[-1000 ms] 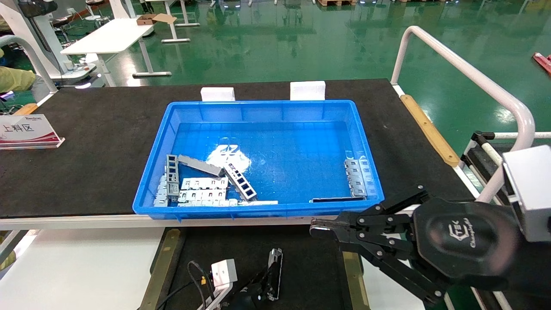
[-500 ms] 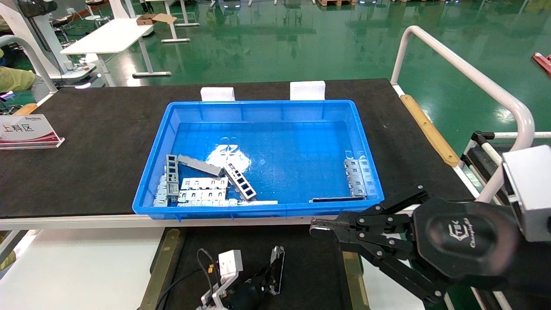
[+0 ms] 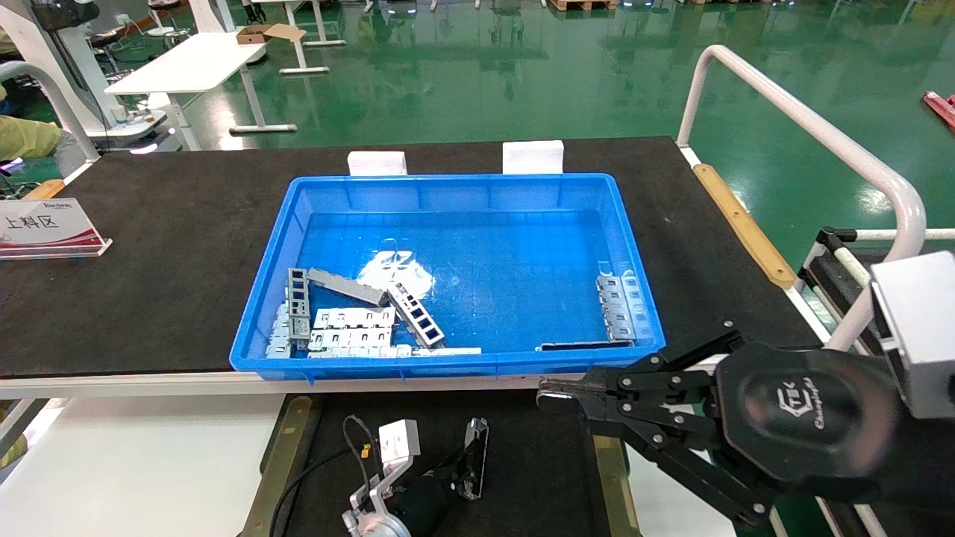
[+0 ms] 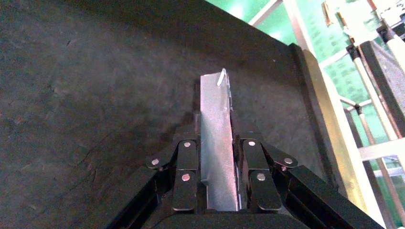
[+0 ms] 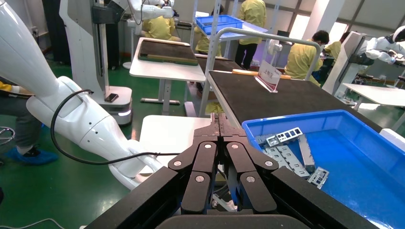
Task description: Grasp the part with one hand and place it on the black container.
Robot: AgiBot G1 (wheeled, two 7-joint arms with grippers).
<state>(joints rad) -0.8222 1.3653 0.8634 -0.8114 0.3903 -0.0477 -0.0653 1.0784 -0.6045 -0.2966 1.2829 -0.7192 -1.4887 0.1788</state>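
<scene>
My left gripper [image 3: 464,471] is at the near edge of the head view, over the black container [image 3: 537,462] with its brass-coloured side strips [image 3: 280,462]. It is shut on the part [image 3: 475,455], a narrow silver-grey metal strip. In the left wrist view the part [image 4: 215,100] runs out between the fingers [image 4: 187,157] of that gripper [image 4: 216,125], above the container's dark floor [image 4: 95,95]. Whether the part touches the floor I cannot tell. My right gripper [image 3: 548,395] is parked at the near right, shut and empty, and it also shows shut in its own wrist view [image 5: 218,121].
The blue bin [image 3: 448,183] stands on the black tabletop beyond the container. It holds several metal pieces at its near left [image 3: 351,328] and at least two at its near right [image 3: 619,306]. A sign [image 3: 45,227] stands far left. A white rail [image 3: 813,127] runs along the right.
My left gripper has shifted a little away from me, toward the bin, with the part still in it. The right arm has not moved.
</scene>
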